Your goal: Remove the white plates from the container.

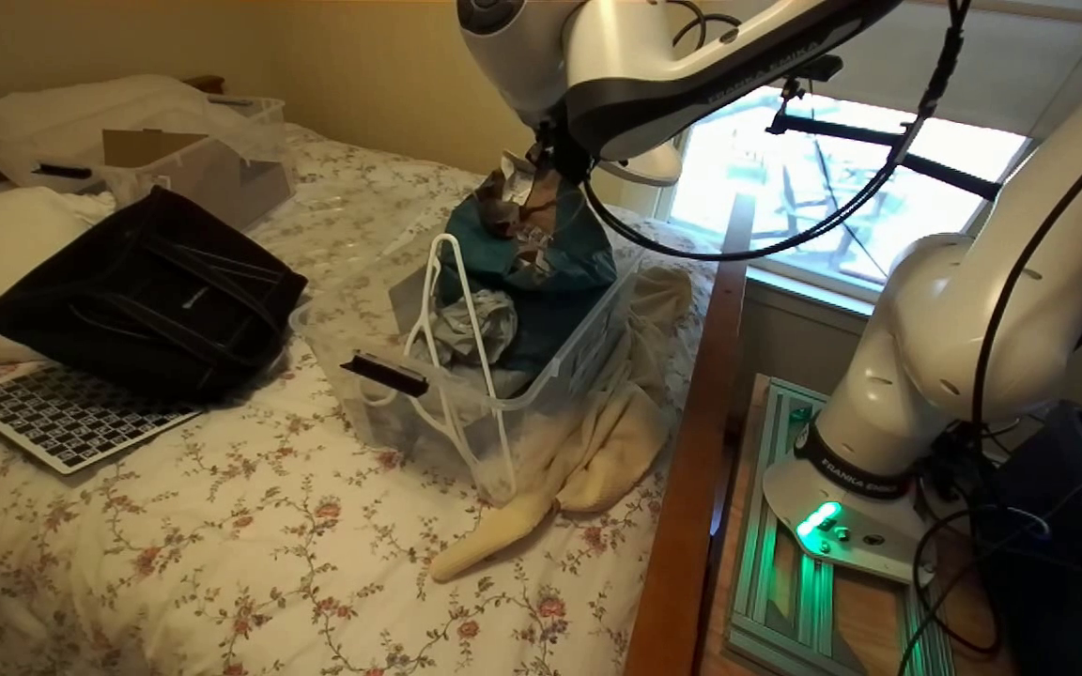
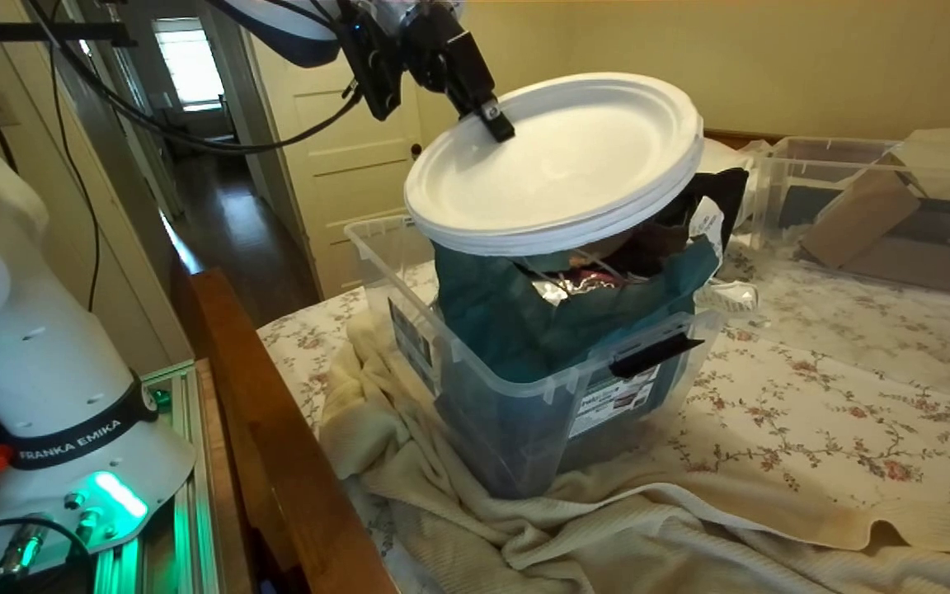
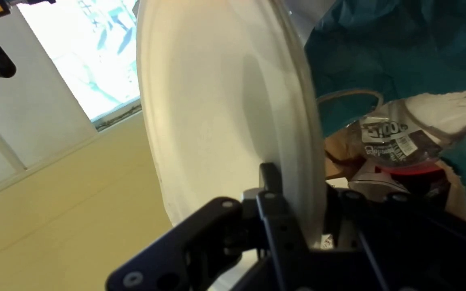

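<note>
A stack of round white plates (image 2: 557, 165) is held tilted above the container (image 2: 516, 386) in an exterior view. My gripper (image 2: 487, 124) is shut on the stack's near rim. In the wrist view, the plates (image 3: 217, 101) stand on edge between my gripper's fingers (image 3: 301, 194). One finger lies on the plates' upper face, the other behind the rim. The clear container also shows in an exterior view (image 1: 555, 377). It holds a torn teal bag (image 1: 532, 268) with wrappers, also seen below the plates (image 2: 508, 322). I cannot tell if the plates touch the bag.
A white hanger (image 1: 445, 240) leans over the container's end. A cream blanket (image 2: 409, 445) lies around its base. A black bag (image 1: 146, 300), a checkered board (image 1: 71, 422) and another clear bin (image 2: 879, 161) are on the bed. A wooden bed rail (image 1: 705, 376) runs beside the robot base.
</note>
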You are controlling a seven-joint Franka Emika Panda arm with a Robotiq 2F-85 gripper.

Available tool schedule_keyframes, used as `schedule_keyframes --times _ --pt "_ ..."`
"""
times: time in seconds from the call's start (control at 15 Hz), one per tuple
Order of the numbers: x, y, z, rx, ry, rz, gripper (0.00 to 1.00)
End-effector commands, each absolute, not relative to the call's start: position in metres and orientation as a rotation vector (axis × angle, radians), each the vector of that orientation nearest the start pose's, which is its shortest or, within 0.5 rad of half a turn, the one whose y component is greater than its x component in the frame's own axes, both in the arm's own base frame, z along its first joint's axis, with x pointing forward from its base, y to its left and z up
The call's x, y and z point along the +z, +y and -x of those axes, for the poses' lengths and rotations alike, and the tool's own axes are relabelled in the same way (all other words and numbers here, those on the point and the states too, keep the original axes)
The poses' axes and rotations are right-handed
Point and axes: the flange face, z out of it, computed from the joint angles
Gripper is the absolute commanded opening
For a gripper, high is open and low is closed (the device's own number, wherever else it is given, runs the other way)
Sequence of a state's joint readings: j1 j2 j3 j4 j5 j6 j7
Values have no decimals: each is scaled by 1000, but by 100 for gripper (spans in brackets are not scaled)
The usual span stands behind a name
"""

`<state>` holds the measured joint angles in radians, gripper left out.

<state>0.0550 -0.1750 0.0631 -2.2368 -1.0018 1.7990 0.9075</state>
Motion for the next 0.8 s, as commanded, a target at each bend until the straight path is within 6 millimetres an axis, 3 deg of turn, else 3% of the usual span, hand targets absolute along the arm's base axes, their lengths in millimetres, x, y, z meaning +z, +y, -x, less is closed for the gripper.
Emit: schedule_keyframes --times 0.0,0.47,0.73 --pt "453 -50 -496 250 -503 -2152 4" --pt "452 -151 -527 264 -616 -2173 4" --pt "445 -188 -545 247 -654 -2169 4"
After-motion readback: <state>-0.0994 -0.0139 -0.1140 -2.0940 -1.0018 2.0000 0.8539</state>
